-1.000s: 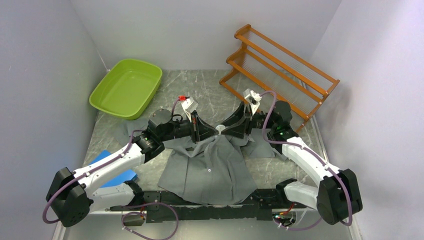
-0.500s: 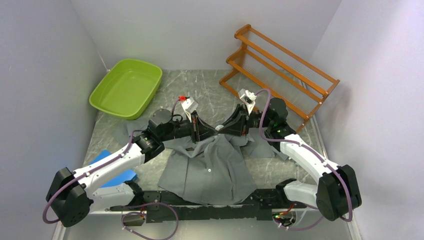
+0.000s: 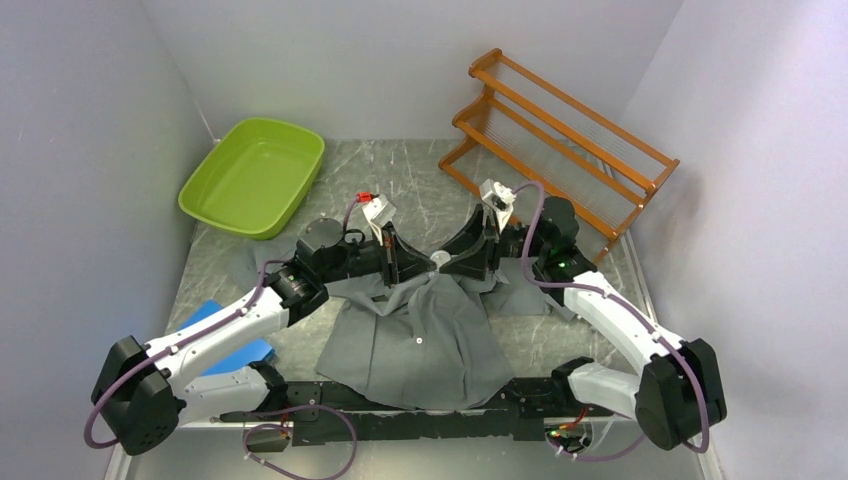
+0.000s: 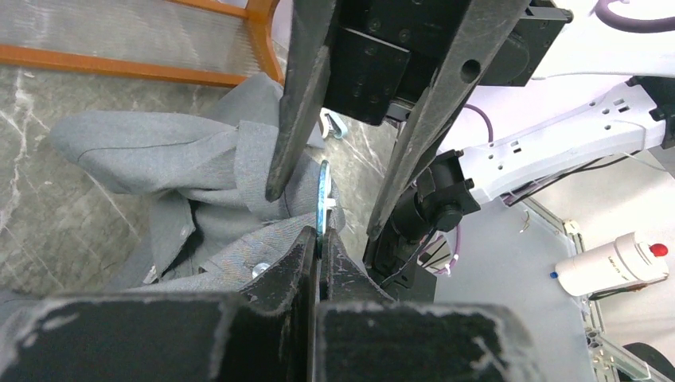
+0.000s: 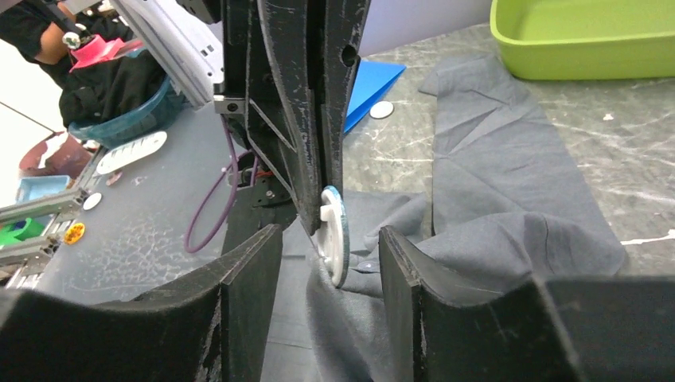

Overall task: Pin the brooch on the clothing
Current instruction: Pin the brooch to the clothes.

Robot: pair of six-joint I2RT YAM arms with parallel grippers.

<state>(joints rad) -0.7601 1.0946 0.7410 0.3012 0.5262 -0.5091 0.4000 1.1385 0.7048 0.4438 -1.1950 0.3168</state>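
White brooch [image 5: 333,235] in left hand [image 4: 319,239]

The top camera hangs high above and behind the near edge of the grey marbled tabletop [image 3: 420,190], tilted down toward the far edge. It takes in the whole surface from afar, with the lime-green plastic tub [image 3: 253,175] at the far left corner and the orange wooden slatted rack [image 3: 560,135] at the far right corner. The left wrist camera looks along the left gripper [image 4: 318,232], fingers pressed together, very near, toward the right edge and that rack. The right wrist camera looks along the right gripper [image 5: 330,232], fingers spread, toward the left edge and that tub. All three share the small round white brooch [image 5: 334,235] over the dark-grey button-up shirt [image 3: 420,340] at mid-table.
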